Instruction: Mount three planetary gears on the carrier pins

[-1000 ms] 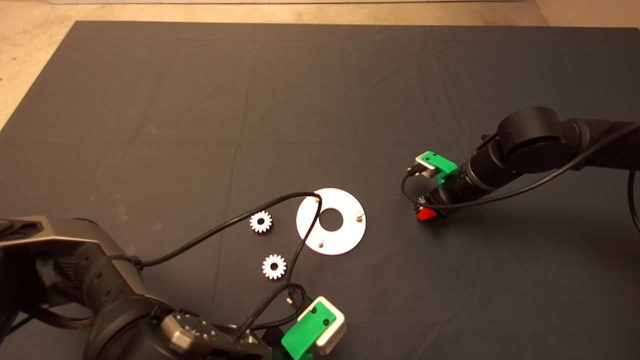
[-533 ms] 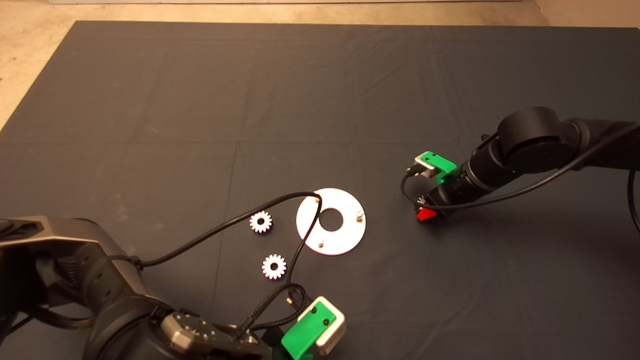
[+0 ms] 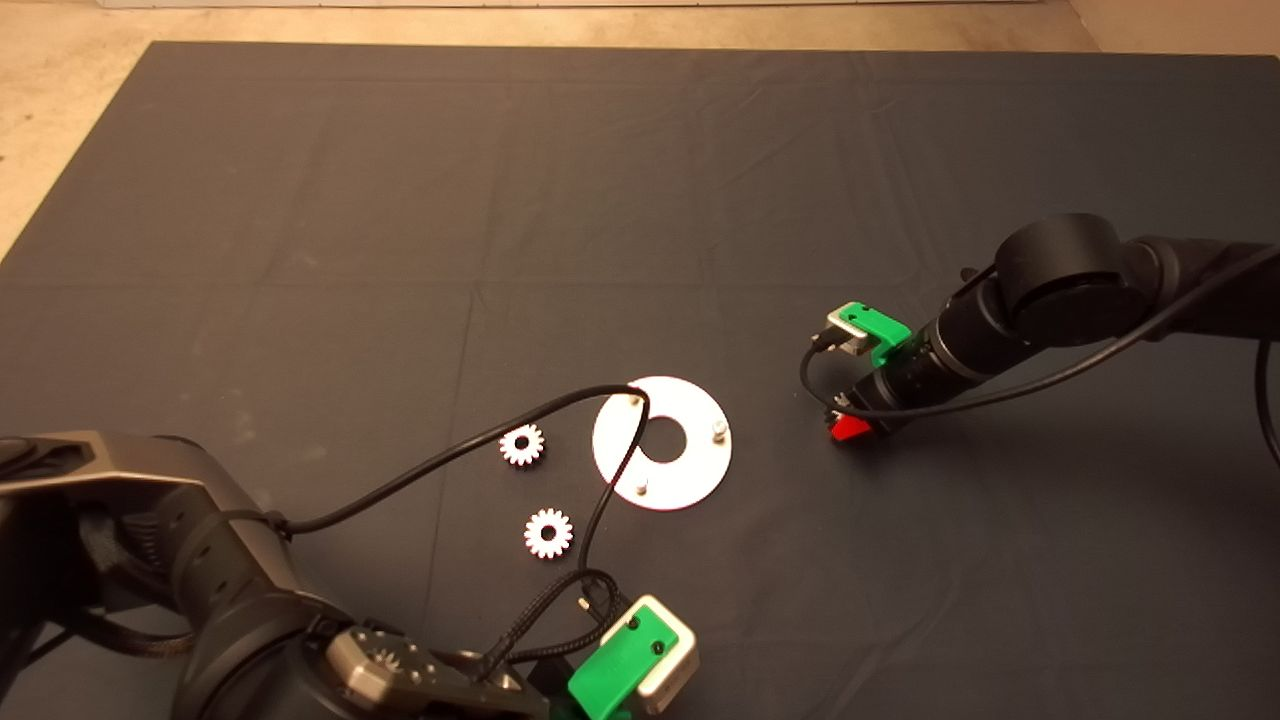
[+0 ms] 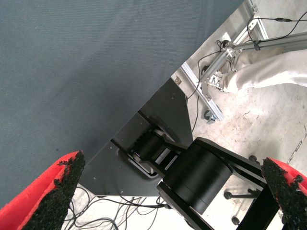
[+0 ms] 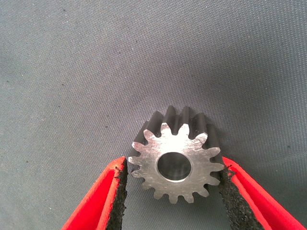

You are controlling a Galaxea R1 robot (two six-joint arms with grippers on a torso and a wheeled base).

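While the left arm waits at the lower left of the head view, its end effector (image 3: 590, 712) sits at the bottom edge of the dark mat (image 3: 640, 200) that covers the bench. A black cable (image 3: 450, 460) from that arm arcs over the round silver plate (image 3: 690, 478), which lies flat near the middle of the mat with three carrier pins (image 3: 718, 431) standing near its rim. Two planetary gears lie on the mat to the left of the plate and apart from it, one (image 3: 522, 445) nearer the plate and one (image 3: 548, 533) below it. The right arm reaches in from the right, and the right end effector (image 3: 845, 428) is down at the mat, to the right of the plate and apart from it.

In the left wrist view, the left end effector (image 4: 175, 201) is spread wide with nothing between its fingers (image 4: 57, 191); past the mat's edge, the floor, metal framing and a person's leg (image 4: 268, 72) show.

In the right wrist view, the right end effector (image 5: 172, 187) has the third gear (image 5: 175, 160) between its pads (image 5: 117, 191), which sit at the gear's teeth on either side. The gear lies flat on the mat with its bore facing up.
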